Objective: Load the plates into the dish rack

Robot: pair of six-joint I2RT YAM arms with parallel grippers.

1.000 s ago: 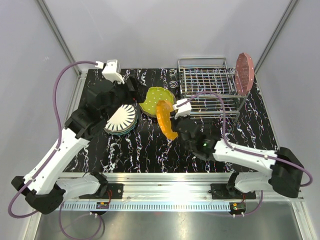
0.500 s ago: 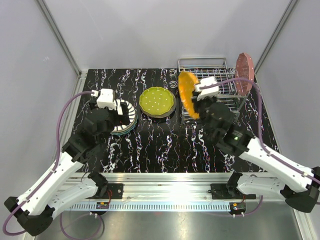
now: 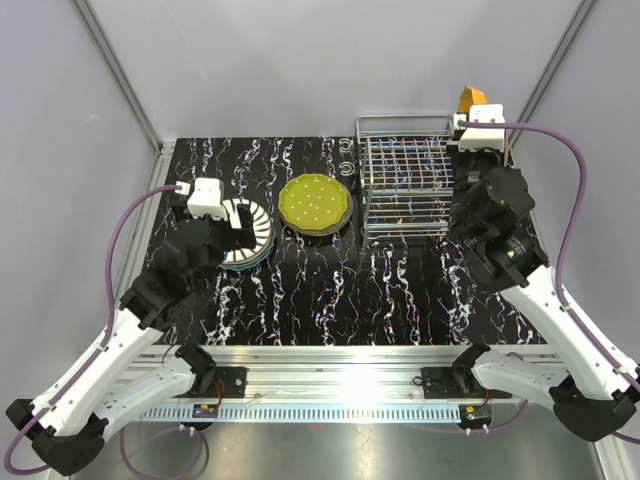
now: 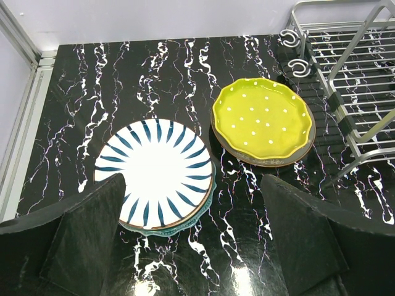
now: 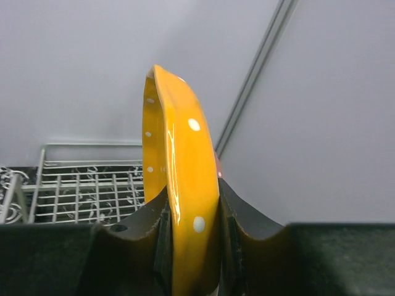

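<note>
My right gripper (image 3: 477,137) is shut on the edge of an orange white-dotted plate (image 5: 179,185), held upright above the far right end of the chrome dish rack (image 3: 405,185). Only the plate's top shows in the top view (image 3: 470,98). A sliver of the pink plate (image 5: 217,168) shows behind it. My left gripper (image 4: 197,246) is open and empty, hovering over a black-striped white plate (image 4: 154,176) that lies on a teal plate (image 4: 185,225). A yellow-green dotted plate (image 4: 262,120) lies on a dark plate (image 4: 271,163) beside the rack.
The rack's wire slots (image 5: 80,191) lie below and left of the orange plate. Two small metal hooks (image 4: 295,52) lie by the rack's far-left corner. Grey enclosure walls and a corner post (image 5: 256,68) stand close behind the rack.
My right arm has carried the orange plate from the table's middle up to the rack's far right end, covering the pink plate. My left arm has drawn back slightly, still beside the striped plate.
</note>
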